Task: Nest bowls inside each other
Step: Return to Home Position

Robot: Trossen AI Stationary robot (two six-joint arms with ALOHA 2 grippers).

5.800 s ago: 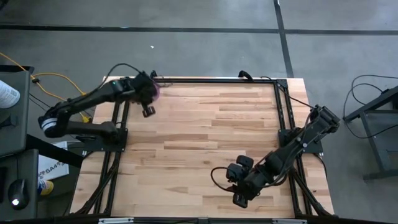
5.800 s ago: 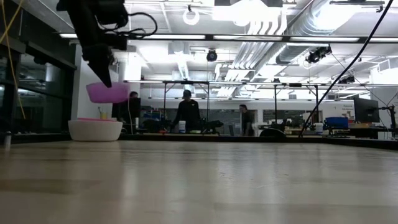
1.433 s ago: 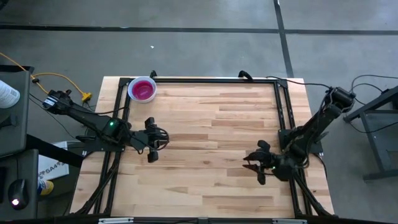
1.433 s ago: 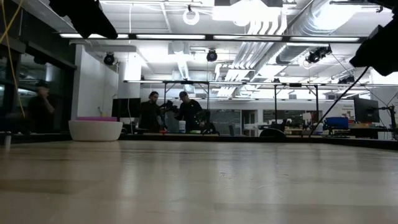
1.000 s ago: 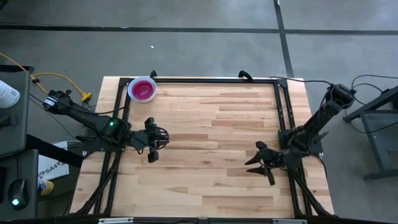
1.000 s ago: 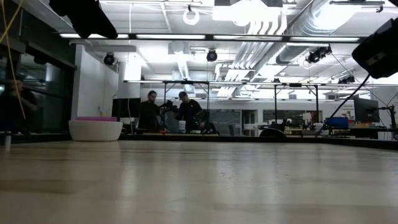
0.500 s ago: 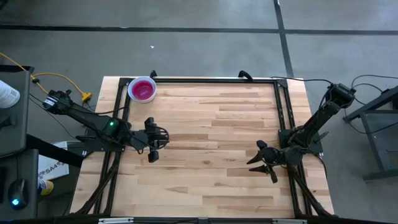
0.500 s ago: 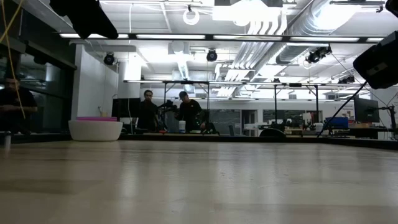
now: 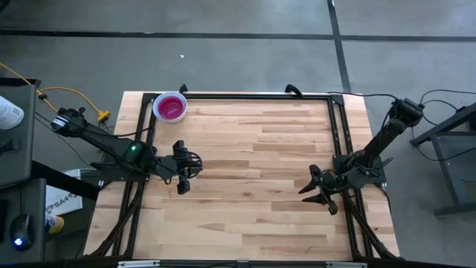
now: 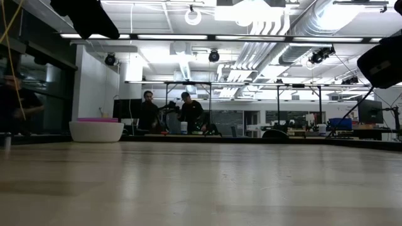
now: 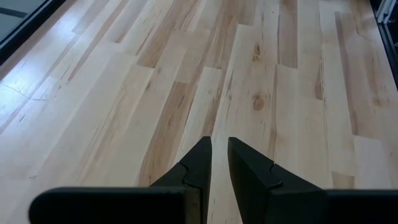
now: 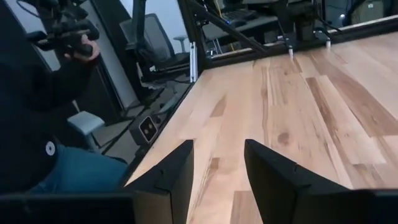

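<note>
Purple on top: we see a purple round plastic bowl [image 9: 169, 107] at the far left corner of the light wooden tabletop [image 9: 253, 149]. From the side, only its thin edge peeks out of a white round plastic bowl [image 10: 96, 132] that sits at the bottom. We cannot see any bowls between them.

The left claw [image 9: 192, 165] hangs over the left side of the tabletop, well apart from the bowls. Its two dark fingers [image 11: 199, 165] are almost touching, with just a thin gap, and they hold nothing.

The right claw [image 9: 312, 190] hangs over the right side, near the black frame [image 9: 338, 141]. Its fingers [image 12: 177, 171] are partly open and hold nothing. Past it, beside the tabletop, is a person in a dark top and blue trousers [image 12: 37, 124].
</note>
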